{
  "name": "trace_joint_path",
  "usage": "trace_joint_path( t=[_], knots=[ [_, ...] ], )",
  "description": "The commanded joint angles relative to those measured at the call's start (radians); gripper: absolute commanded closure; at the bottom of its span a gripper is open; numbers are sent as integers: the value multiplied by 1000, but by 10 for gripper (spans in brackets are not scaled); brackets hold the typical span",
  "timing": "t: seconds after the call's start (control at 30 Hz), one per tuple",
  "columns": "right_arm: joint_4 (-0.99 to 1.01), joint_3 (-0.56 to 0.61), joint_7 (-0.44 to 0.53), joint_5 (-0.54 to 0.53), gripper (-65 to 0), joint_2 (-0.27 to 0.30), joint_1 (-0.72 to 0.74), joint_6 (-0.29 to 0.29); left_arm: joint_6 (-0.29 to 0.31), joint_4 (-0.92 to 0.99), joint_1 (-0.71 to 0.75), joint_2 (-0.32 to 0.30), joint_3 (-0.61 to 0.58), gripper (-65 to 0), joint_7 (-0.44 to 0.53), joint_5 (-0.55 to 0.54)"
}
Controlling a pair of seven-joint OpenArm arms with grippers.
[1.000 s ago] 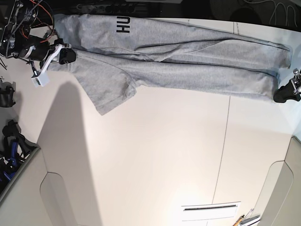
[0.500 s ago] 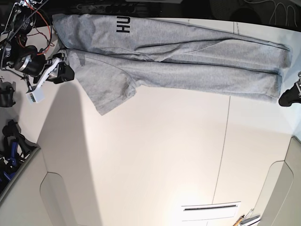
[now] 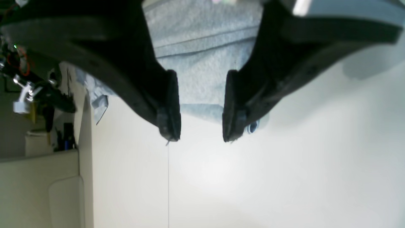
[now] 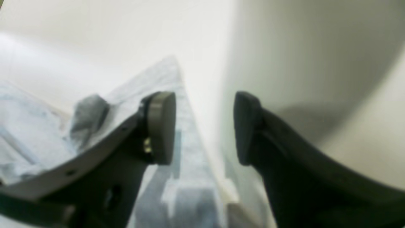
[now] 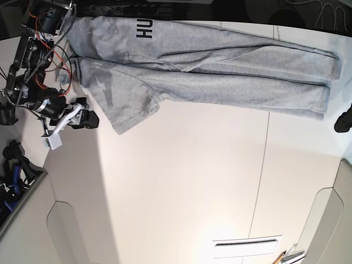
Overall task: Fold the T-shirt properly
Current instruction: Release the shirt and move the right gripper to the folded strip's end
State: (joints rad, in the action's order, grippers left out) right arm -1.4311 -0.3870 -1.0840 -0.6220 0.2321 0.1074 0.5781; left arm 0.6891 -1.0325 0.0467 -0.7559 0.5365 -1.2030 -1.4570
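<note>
While the shirt (image 5: 209,71) is lying folded lengthwise along the far side of the table (image 5: 192,181), both arms are pulling away from it. A second ago the right tool (image 5: 88,119) was up at the collar end, touching the cloth; now it is sitting down beside the free sleeve (image 5: 129,110), off the fabric and over bare table. Its jaws are standing spread with nothing between them, as the right wrist view is showing: only table and a strip of grey cloth behind the pads. The left tool (image 3: 201,126) was resting at the hem corner a second ago; in the base view it is now sliding almost out of frame at the right edge (image 5: 344,120), clear of the hem. Its jaws are spread too, empty, with the hem edge lying just beyond the fingertips (image 3: 232,125).

That change is suggesting the long fold is finished and released: the cloth is staying put, with the dark lettering (image 5: 144,27) showing near the collar. One sleeve is still sticking out toward the near side, and the strip is still long, so tucking that sleeve and folding crosswise are probably remaining.
</note>
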Motion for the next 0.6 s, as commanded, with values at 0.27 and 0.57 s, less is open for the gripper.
trace_joint_path(
  t=[0.27,0.57],
  knots=[
    [208,208,-14,-14,-283,7,123,2,9,-16,-13,-31,9,-255,17,-26],
    [67,227,-123,-13,0,-17,113,-14,9,-16,-13,-31,9,-255,17,-26]
  ],
)
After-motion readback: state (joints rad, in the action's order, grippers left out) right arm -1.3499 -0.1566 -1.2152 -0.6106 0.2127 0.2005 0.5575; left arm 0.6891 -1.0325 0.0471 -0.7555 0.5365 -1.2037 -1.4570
